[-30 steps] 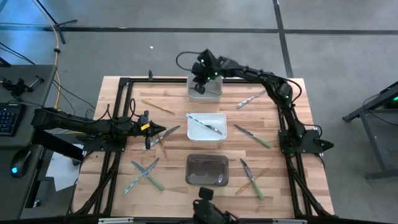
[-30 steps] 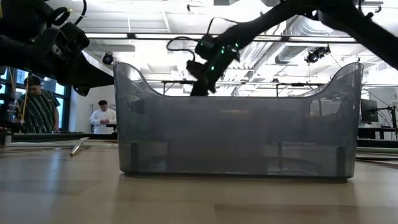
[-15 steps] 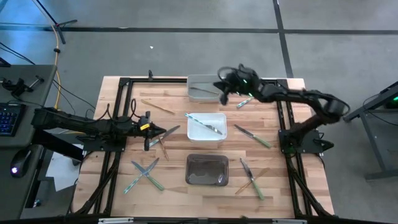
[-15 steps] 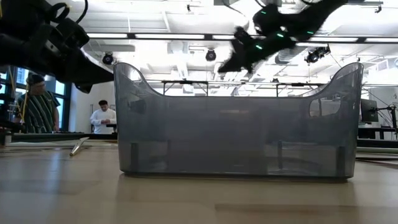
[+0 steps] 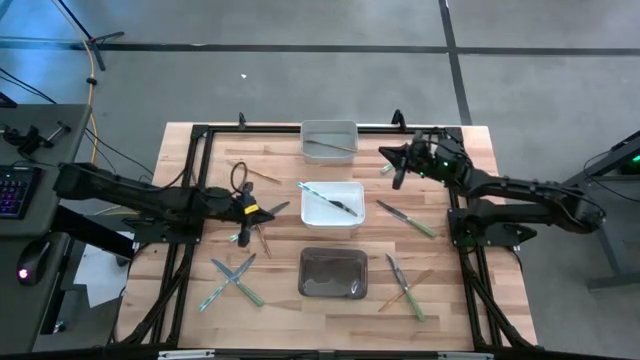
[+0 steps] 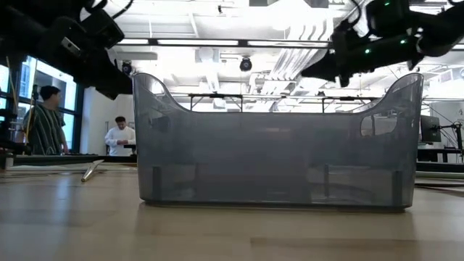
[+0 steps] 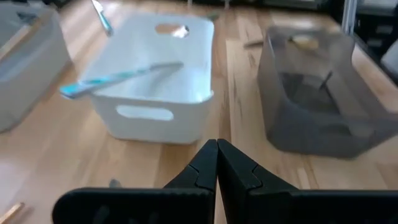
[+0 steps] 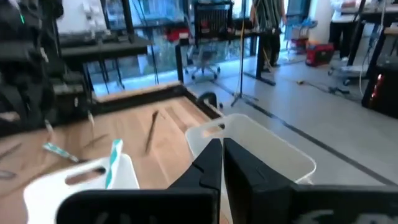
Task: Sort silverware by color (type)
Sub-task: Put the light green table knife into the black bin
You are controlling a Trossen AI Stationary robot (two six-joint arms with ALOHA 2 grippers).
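Observation:
Silverware lies scattered on the wooden table: a blue-handled knife (image 5: 272, 211) and a tan piece (image 5: 262, 236) by my left gripper (image 5: 260, 212), a crossed blue and green pair (image 5: 232, 278), a tan piece (image 5: 252, 172), a green knife (image 5: 408, 219), a blue piece (image 5: 386, 167) beside my right gripper (image 5: 397, 173), and a green and tan pair (image 5: 402, 286). A blue knife (image 7: 118, 77) rests across the white bin (image 5: 332, 212). A tan piece (image 5: 330, 147) lies in the far clear bin (image 5: 330, 130). Both grippers are shut, hold nothing and hang above the table.
A dark grey bin (image 5: 332, 272) stands near the table's near edge and fills the low view (image 6: 279, 145). A black frame (image 5: 190, 180) runs along the table's edges. People stand in the room beyond (image 6: 43, 119). Bare wood shows between the bins and the scattered pieces.
My right gripper has swung from above the far clear bin toward the table's right edge and a little nearer, leaving a tan piece lying in that bin. My left gripper has shifted slightly toward the white bin.

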